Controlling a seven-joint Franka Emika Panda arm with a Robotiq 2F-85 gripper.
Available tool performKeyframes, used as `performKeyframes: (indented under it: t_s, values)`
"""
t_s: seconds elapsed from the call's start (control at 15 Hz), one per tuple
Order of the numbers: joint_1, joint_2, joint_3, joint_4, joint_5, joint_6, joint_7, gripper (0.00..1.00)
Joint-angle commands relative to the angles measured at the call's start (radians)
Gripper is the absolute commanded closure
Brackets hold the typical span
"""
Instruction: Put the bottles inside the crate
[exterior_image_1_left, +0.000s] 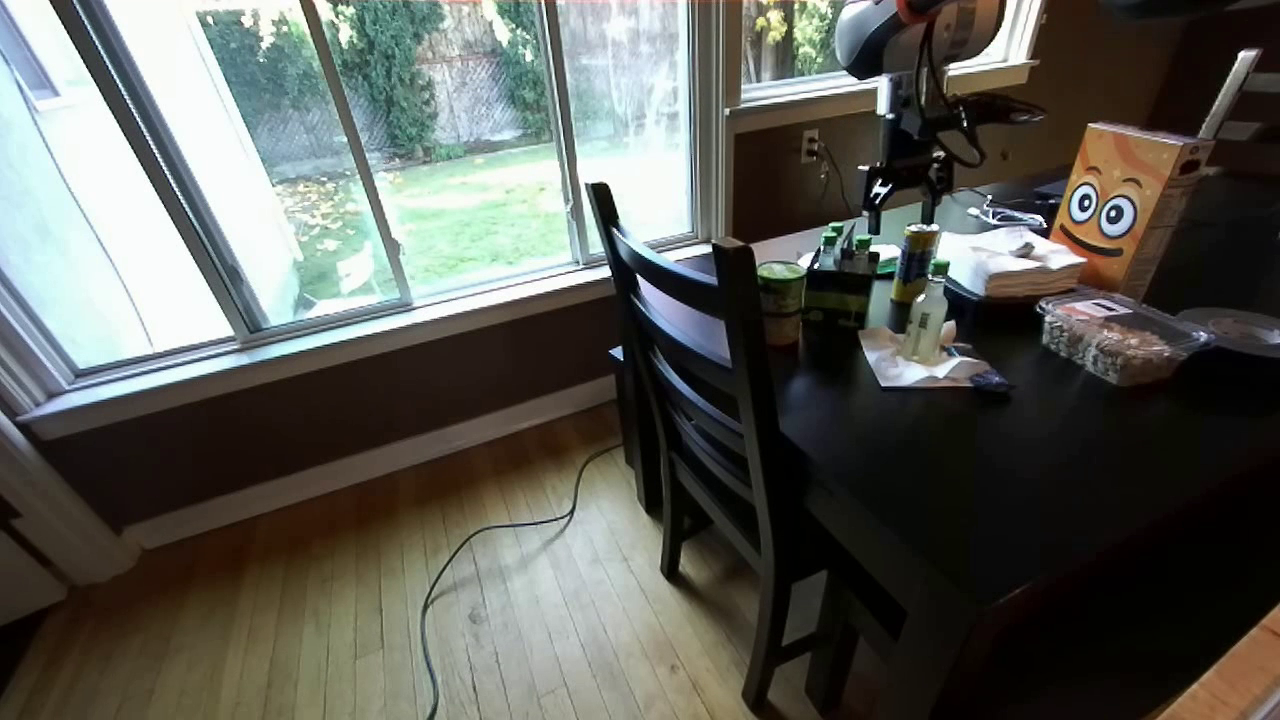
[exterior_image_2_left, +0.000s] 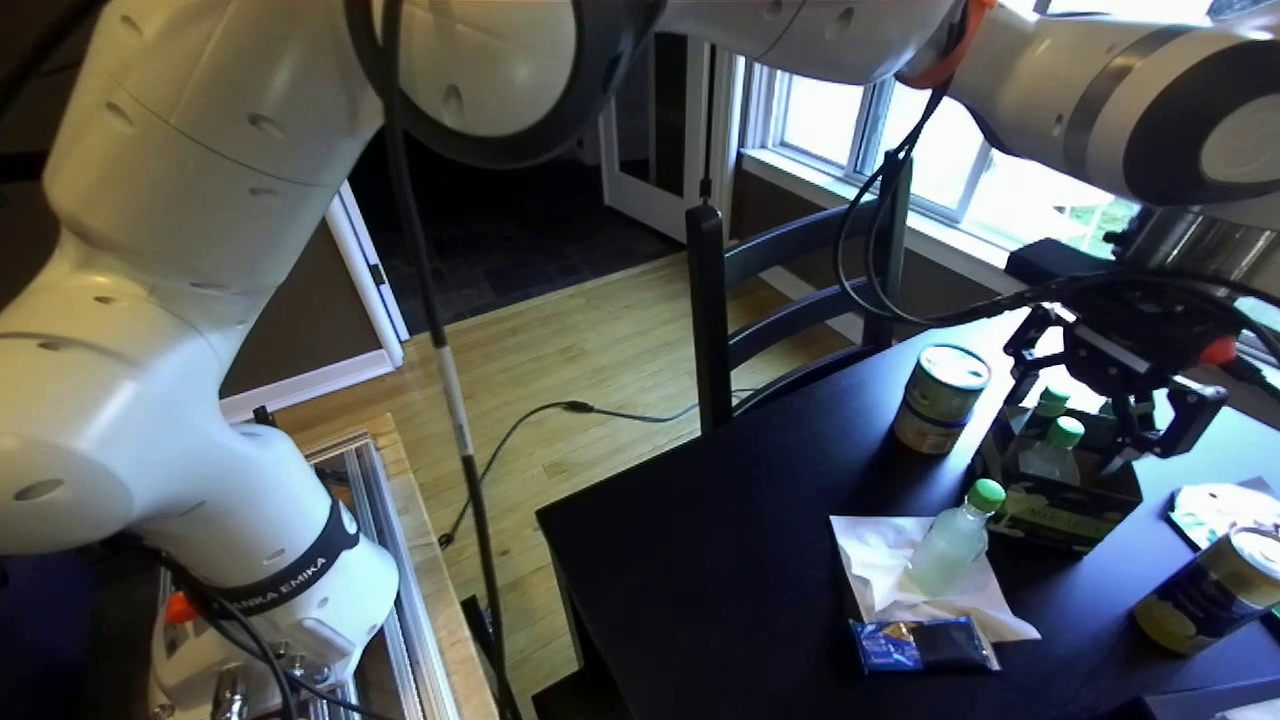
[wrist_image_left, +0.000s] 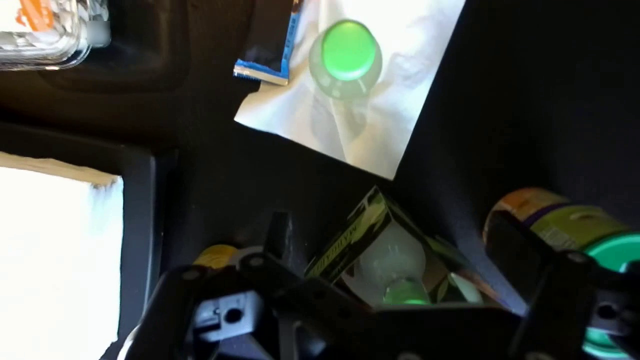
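Wrist view, closest to the lens: the gripper (wrist_image_left: 397, 244) is spread wide, its two fingers (wrist_image_left: 520, 250) well apart, with the crate (wrist_image_left: 348, 242), a dark open-topped carrier, showing in the gap between them; whether they touch it, I cannot tell. Inside the crate, at least two green-capped bottles (exterior_image_2_left: 1047, 462) can be made out in an exterior view. Just beside it a lidded tub (exterior_image_2_left: 938, 402) stands on the dark table (exterior_image_2_left: 720, 540). One more pale, green-capped bottle (exterior_image_2_left: 948, 550) stands outside the crate, near it, on white paper (exterior_image_2_left: 872, 548), and a blue-and-black wrapped bar (exterior_image_2_left: 922, 645) lies over the paper's edge. On the crate's far side from the tub sits a blue-and-yellow can (exterior_image_2_left: 1205, 597). Farther off, in an exterior view, come a clear plastic tray (exterior_image_1_left: 1118, 342) of pale pieces and an orange box (exterior_image_1_left: 1125, 205) with a big-eyed cartoon face, then a black chair (exterior_image_1_left: 757, 400) at the table, and beyond it a window (exterior_image_1_left: 363, 170) onto a green lawn (exterior_image_1_left: 490, 200).
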Motion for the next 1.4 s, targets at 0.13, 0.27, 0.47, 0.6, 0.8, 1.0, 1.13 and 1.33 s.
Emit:
performKeyframes:
  t_s: [0.13,0.27,0.47,0.6,0.8,1.0,1.13,1.33]
  values:
    - [-0.032,-0.055,0.039,-0.094,-0.028,0.01,-0.112,0.0]
    - [-0.037,-0.055,0.045,-0.091,-0.028,0.01,-0.108,0.0]
    - [-0.032,-0.061,0.051,-0.108,-0.029,0.024,-0.109,0.0]
    - [0.0,-0.088,0.022,-0.162,-0.02,0.063,-0.123,0.0]
    - [0.011,-0.112,0.009,-0.216,-0.034,0.092,-0.116,0.0]
    - [-0.008,-0.121,0.024,-0.241,-0.084,0.08,-0.094,0.0]
    - [-0.02,-0.131,0.033,-0.264,-0.089,0.078,-0.109,0.0]
    - [-0.032,-0.142,0.045,-0.294,-0.084,0.076,-0.13,0.06]
